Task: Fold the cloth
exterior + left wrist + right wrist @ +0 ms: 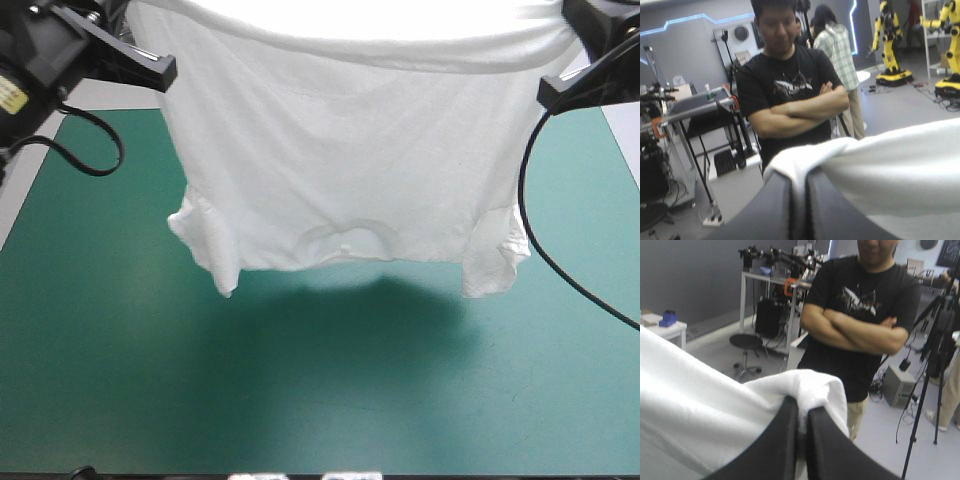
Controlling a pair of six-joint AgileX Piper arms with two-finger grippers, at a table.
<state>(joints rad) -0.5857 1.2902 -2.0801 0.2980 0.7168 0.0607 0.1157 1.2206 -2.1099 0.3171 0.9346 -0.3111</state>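
Observation:
The white T-shirt [340, 170] hangs lifted above the table, stretched wide between both arms by its hem. It hangs upside down, so the collar [345, 240] and both short sleeves are at its lower edge, above the cover. In the left wrist view my left gripper [799, 176] is shut on a bunched corner of the T-shirt [890, 165]. My right gripper [803, 412] is likewise shut on the opposite corner of the T-shirt [700, 410]. In the high view my left fingers are out of the picture and my right fingers are at its top edge.
The teal-green cover [330, 400] lies under the hanging shirt and carries its shadow near the middle. The table's left edge [30, 190] and right edge [622, 140] show beside the arms.

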